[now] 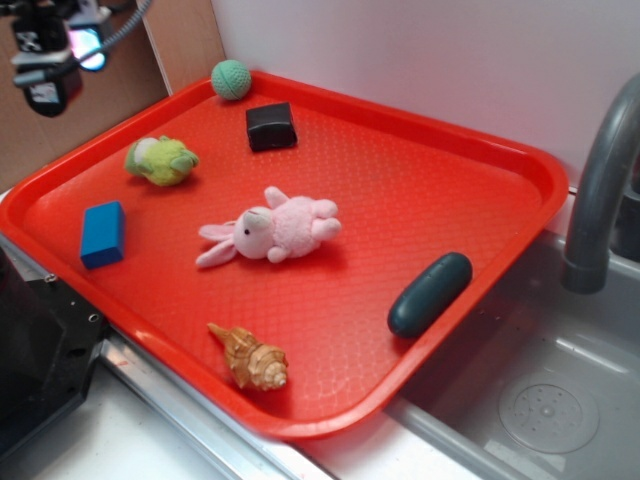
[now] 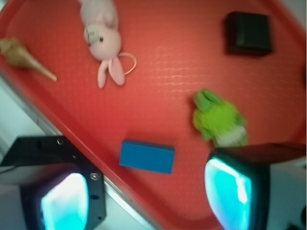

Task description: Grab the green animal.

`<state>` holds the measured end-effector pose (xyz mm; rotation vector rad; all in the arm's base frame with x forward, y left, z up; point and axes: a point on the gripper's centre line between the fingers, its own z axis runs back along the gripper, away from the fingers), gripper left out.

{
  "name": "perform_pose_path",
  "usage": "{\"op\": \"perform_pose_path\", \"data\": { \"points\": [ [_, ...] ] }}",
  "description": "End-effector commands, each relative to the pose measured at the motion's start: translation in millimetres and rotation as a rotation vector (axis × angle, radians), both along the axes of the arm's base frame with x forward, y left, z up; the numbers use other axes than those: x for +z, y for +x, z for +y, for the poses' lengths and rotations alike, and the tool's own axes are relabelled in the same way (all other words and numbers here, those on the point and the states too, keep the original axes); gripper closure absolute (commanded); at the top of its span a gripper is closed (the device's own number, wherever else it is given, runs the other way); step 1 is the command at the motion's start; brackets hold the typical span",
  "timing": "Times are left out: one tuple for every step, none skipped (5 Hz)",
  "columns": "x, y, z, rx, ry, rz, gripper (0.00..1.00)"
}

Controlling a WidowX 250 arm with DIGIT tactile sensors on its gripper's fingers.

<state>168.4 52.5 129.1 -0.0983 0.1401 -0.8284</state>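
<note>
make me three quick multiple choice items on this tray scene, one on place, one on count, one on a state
1. What lies nearest the green animal?
A. seashell
B. blue block
C. dark oval

2. How many plush toys lie on the red tray?
A. two
B. three
C. four

3. The gripper is
A. shut on the green animal
B. shut on the pink bunny
C. open, holding nothing

Answers: 1 B, the block lies just below it in the exterior view. 2 A, only animal and bunny are plush. 3 C, the wrist view shows the jaws apart with nothing between.

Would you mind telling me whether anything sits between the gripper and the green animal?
Nothing visible does. The gripper is open above the tray's corner, the green animal lies just ahead, and the blue block sits off to one side.
</note>
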Motion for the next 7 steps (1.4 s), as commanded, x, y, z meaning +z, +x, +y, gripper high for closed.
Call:
{"op": "perform_pose_path", "data": {
  "points": [
    [-26.6, 25.5, 44.6, -0.255, 0.096, -0.142, 0.0],
    [-54.5, 32.5, 54.8, -0.241, 0.119, -0.143, 0.0],
    [-81.4, -0.8, 35.6, -0.24, 0.07, -0.119, 0.0],
    [-99.9, 0.9, 28.3, -0.183, 0.063, -0.122, 0.0],
    [-112.7, 9.9, 26.9, -0.167, 0.067, -0.06, 0.0],
    [-112.7, 9.9, 26.9, -0.167, 0.067, -0.06, 0.0],
    [-112.7, 9.9, 26.9, -0.167, 0.067, -0.06, 0.0]
  ]
}}
